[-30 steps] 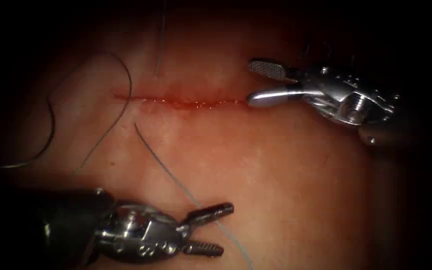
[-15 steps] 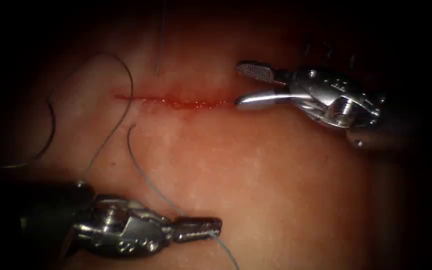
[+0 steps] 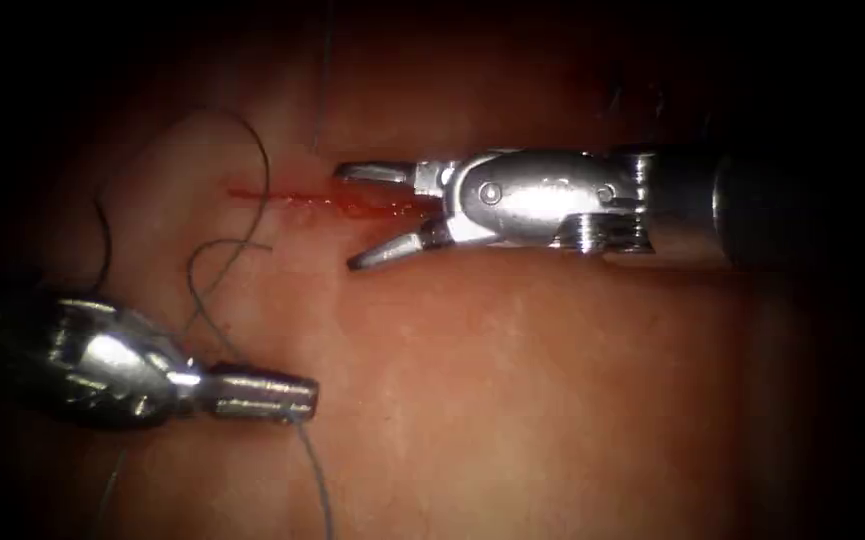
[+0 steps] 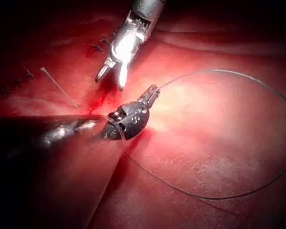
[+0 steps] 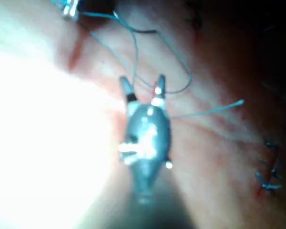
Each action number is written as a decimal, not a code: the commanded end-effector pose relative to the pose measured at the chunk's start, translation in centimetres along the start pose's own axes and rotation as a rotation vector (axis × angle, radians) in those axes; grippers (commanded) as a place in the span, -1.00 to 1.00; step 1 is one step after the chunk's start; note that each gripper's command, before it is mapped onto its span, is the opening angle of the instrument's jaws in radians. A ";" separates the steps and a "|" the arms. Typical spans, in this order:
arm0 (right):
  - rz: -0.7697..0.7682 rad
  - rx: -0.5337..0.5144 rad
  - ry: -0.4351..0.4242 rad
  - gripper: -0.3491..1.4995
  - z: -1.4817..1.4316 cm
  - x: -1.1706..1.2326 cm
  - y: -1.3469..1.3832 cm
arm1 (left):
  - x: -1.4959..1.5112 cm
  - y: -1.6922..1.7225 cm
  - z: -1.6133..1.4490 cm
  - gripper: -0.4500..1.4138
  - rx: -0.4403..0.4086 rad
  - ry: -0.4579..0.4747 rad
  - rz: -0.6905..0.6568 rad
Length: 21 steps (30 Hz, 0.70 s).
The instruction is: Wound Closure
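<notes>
Endoscope view: left tool [image 3: 297, 397], jaws clamped on the thread [image 3: 220, 335], lies below the cut [image 3: 282, 197], while right tool [image 3: 357, 215] hangs over the cut, jaws apart, empty.

No readable text, labels, numbers or signs anywhere

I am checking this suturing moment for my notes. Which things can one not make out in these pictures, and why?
- The needle: I cannot find it; the dark margins of the endoscope view hide the far ends of the thread.
- The right end of the cut: covered by the right tool, whose jaws are open.
- The thread inside the left tool: shut jaws hide it.
- The tissue beside the right tool, right wrist view: lost in glare.
</notes>
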 end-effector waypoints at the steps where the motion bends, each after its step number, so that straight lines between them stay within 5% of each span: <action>1: -0.007 0.006 0.014 0.17 0.21 0.02 0.07 | -0.05 -0.03 0.02 -1.00 0.003 -0.004 0.004; 8: -0.068 0.060 0.042 0.17 0.65 0.05 0.02 | -0.05 -0.03 -0.10 -1.00 -0.010 -0.012 0.011; 21: -0.114 0.121 0.092 0.13 0.92 0.23 -0.13 | -0.06 -0.07 -0.22 -1.00 -0.015 -0.016 0.022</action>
